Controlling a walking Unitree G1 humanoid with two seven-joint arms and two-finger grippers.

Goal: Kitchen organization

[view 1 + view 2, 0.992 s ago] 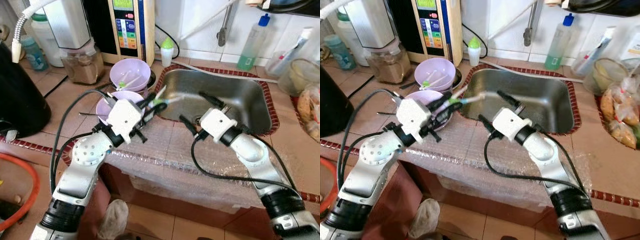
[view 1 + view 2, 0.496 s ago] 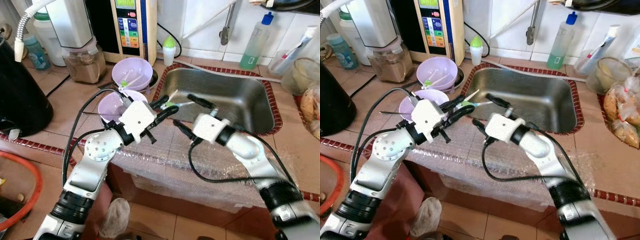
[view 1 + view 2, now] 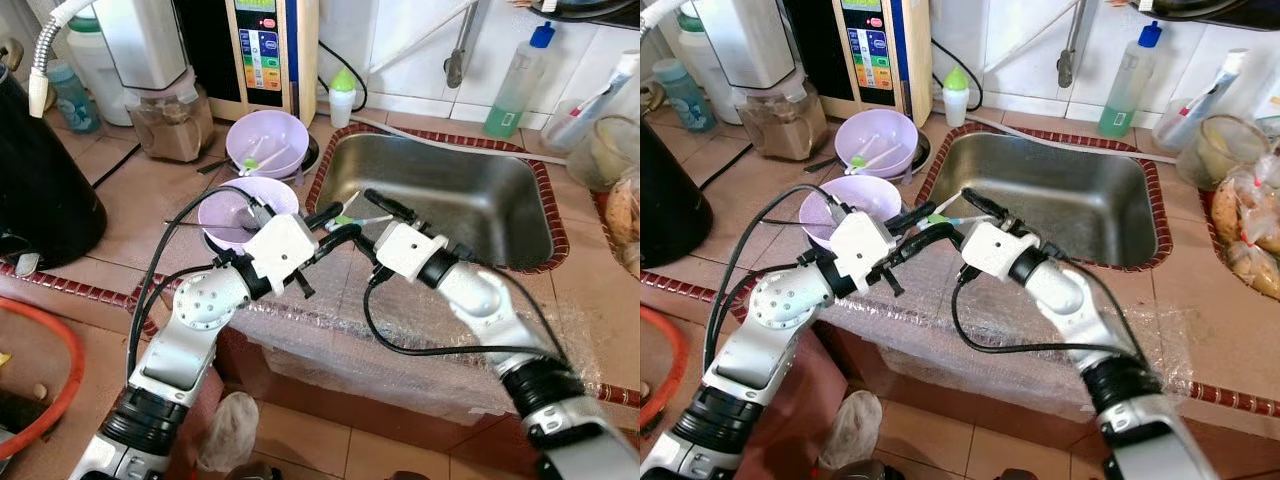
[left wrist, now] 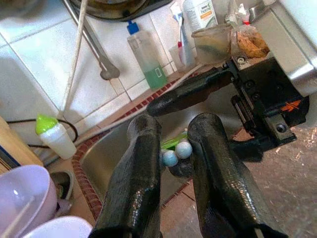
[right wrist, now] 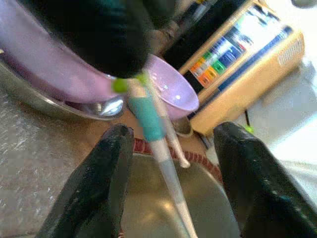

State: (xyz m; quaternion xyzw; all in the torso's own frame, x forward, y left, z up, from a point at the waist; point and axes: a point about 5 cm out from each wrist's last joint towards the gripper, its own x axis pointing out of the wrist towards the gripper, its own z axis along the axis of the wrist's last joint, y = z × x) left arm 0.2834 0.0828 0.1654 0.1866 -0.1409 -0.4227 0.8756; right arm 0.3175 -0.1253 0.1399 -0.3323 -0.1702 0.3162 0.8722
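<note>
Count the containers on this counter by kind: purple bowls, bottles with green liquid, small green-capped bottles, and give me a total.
Purple bowls: 2 (near bowl, far bowl)
Bottles with green liquid: 1 (green liquid bottle)
Small green-capped bottles: 1 (green-capped bottle)
Total: 4

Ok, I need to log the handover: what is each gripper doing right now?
Left gripper: shut on a bundle of thin utensils, at the sink's near left corner.
Right gripper: open, fingers either side of those utensils, not yet gripping.
</note>
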